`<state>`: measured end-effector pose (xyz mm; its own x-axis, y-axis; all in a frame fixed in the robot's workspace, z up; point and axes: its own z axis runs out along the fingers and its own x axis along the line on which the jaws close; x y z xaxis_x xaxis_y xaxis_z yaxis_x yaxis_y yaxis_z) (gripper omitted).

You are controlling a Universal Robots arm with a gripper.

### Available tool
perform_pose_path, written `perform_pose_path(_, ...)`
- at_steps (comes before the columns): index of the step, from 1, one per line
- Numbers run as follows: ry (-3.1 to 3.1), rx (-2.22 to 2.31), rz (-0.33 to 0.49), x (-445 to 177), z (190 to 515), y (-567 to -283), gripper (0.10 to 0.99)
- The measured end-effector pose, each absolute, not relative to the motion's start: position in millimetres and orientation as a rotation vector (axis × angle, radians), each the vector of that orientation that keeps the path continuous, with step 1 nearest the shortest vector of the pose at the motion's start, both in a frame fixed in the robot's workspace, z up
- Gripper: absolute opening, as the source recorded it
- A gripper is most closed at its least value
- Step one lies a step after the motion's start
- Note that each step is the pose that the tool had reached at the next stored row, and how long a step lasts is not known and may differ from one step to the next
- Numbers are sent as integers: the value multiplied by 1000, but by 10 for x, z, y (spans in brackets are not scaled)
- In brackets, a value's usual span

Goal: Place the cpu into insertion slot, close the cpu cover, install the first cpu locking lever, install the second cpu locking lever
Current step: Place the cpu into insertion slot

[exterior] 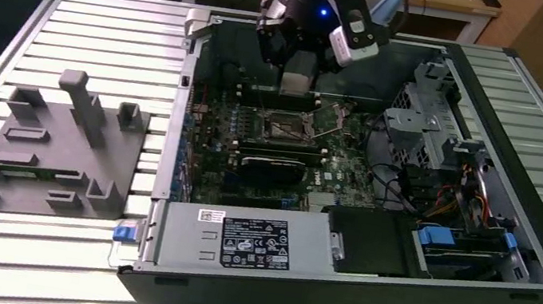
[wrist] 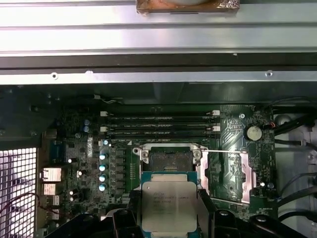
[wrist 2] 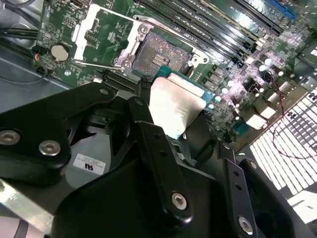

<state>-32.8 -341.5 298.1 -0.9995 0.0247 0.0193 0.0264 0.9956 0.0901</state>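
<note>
- Evidently, the cpu (wrist 2: pixel 178 106) is clamped by two opposite edges in the hand (exterior: pixel 296 83), whose fingers are closed to the chip's width; its silvery top is turned towards both wrist cameras.
- The chip is carried clear of the board, not yet seated. The insertion slot (wrist: pixel 170 159) is seen just past the chip's free edge, on the side towards the long memory slots (wrist: pixel 161 125).
- In the exterior view, the hand is placed over the motherboard, just behind the slot, away from the power-supply box (exterior: pixel 242 240).
- The chip's edges seem roughly square with the socket frame, though the tilt cannot be judged firmly.
- The cpu cover (wrist 2: pixel 85 25) is swung open and laid beside the slot, so the dark socket centre is left exposed.
- The chip's underside and its rear edge are hidden by the fingers. The height of the chip above the slot cannot be made out.
</note>
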Motion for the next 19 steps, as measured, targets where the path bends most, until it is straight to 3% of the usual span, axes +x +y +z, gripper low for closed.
perform_pose_path(19,-3120,-36,-141,-323,2635,-3352,533)
